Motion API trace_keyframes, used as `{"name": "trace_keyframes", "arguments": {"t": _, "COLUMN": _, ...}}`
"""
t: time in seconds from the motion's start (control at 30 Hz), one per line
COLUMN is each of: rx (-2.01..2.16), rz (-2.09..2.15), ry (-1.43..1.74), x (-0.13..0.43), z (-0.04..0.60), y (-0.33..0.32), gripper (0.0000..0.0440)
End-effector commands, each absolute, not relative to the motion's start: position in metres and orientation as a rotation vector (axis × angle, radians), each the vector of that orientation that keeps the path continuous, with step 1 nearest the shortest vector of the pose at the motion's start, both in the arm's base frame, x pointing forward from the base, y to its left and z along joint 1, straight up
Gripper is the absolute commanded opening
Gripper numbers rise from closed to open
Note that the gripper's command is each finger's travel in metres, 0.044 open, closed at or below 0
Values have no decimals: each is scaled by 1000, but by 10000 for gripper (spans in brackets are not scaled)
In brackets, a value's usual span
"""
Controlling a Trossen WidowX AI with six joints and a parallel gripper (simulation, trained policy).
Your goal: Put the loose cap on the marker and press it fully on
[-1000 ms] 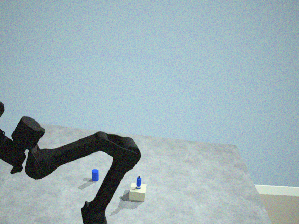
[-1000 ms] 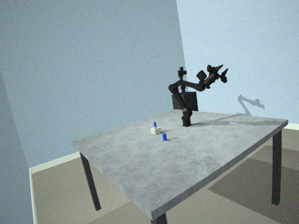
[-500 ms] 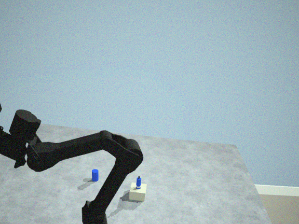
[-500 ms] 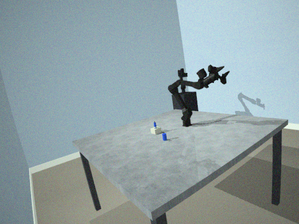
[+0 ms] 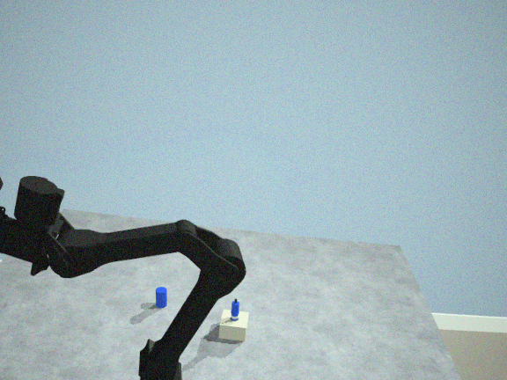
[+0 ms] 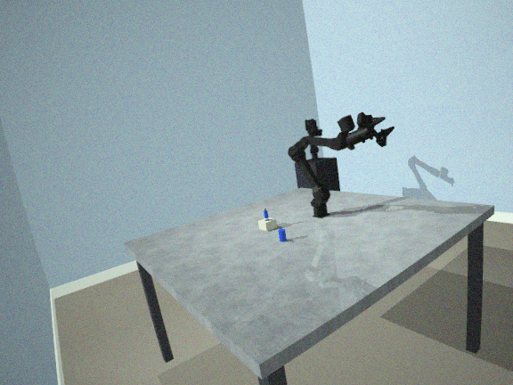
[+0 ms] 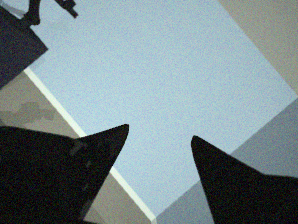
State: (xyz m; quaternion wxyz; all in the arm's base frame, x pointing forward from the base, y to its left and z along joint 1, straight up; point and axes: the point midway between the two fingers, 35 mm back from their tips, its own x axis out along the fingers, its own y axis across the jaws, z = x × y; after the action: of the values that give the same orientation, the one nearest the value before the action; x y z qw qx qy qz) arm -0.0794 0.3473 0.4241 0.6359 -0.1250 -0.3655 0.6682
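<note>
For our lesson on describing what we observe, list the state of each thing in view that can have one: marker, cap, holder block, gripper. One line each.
Marker: upright in the block, uncapped, dark tip up.
Cap: standing on the table, off the marker.
Holder block: on the table, holding the marker.
Gripper: open, raised, nothing between its fingers.
</note>
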Motion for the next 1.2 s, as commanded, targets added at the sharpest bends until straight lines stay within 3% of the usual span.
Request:
{"name": "trace_keyframes", "arguments": {"t": 0.0, "rx": -302, "rz": 1541, "ry": -796, "x": -74, "z": 424, "y": 349, "gripper": 329}}
{"name": "trace_keyframes", "arguments": {"t": 1.17, "rx": -509, "rz": 1598, "ry": -401, "x": -22, "z": 380, "y": 357, "gripper": 331}}
